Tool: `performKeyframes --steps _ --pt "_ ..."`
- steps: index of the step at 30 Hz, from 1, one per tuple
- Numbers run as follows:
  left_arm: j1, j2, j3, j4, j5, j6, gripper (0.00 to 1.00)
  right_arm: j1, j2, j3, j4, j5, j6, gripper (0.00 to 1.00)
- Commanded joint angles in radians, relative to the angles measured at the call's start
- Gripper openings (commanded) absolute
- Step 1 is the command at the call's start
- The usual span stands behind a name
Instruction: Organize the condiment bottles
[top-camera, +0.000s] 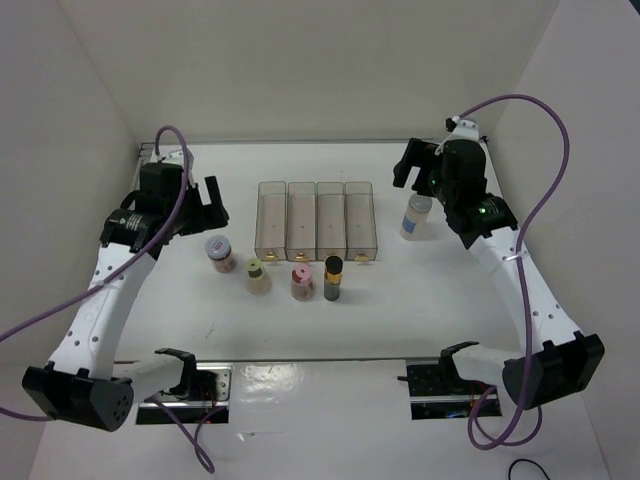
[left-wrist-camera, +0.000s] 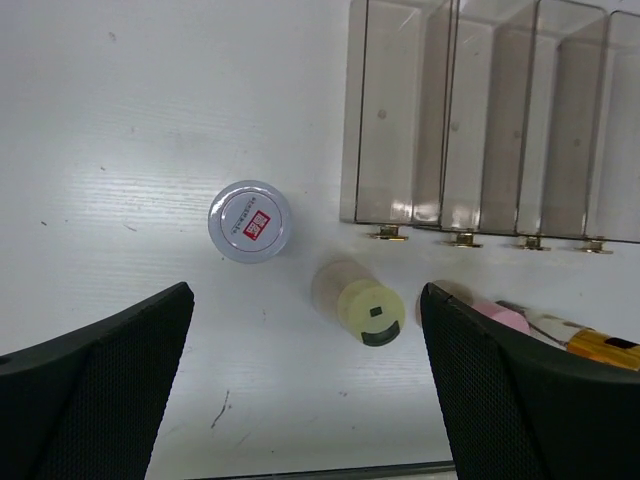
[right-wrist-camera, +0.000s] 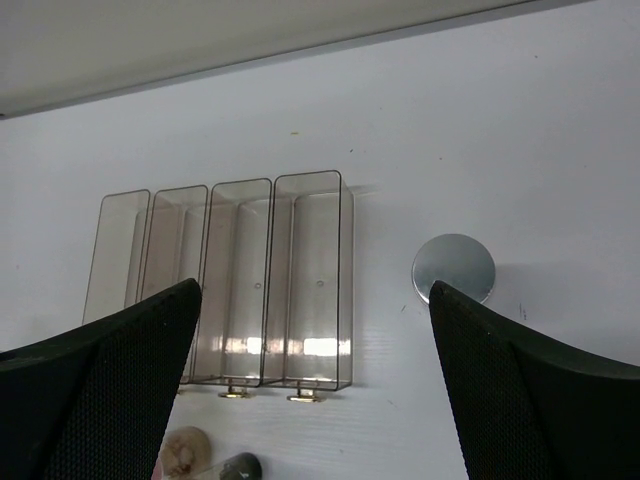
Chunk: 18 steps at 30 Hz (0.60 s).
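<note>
Left gripper (top-camera: 212, 206) is hanging just left of the rack (top-camera: 316, 215), jaws standing wide apart and gripping nothing. Right gripper (top-camera: 407, 166) is hovering off the rack's right side, jaws likewise spread wide with nothing clamped.

Four jars are standing in a row on the table (top-camera: 450, 300) just in front of the rack, on its gold-clip side, all outside it. Grey-lid jar (top-camera: 219, 252) is sitting off the rack's front-left corner. Yellow-lid jar (top-camera: 257, 274) is sitting next to it, in front of the leftmost compartment. Pink-lid jar (top-camera: 302, 281) and dark jar (top-camera: 333, 278) are standing close together in front of the middle compartments. Blue-label jar (top-camera: 415, 215) is standing alone to the right of the rack, apart from it and close under the right gripper.

Left wrist view is looking down on the grey-lid and yellow-lid jars between the fingers, with the pink-lid and dark jars partly hiding behind one finger. Right wrist view is showing the blue-label jar's grey cap at the tip of the right finger, right of the rack.
</note>
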Motion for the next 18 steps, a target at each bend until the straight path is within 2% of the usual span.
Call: performKeyframes --steps 1,5,10,18 --pt "-0.002 0.046 -0.024 -0.025 -0.027 -0.007 1.0 0.005 -0.008 0.018 0.013 -0.012 -0.003 0.99" --pt "-0.002 0.115 -0.047 -0.025 -0.123 -0.047 1.0 0.005 0.004 0.009 -0.028 -0.012 -0.003 0.99" --pt "-0.002 0.25 -0.038 -0.025 -0.145 -0.056 1.0 0.005 -0.044 -0.051 -0.028 -0.022 0.018 0.99" --pt "-0.002 0.336 -0.078 0.039 -0.165 -0.056 1.0 0.005 -0.057 -0.051 -0.028 -0.022 0.009 0.99"
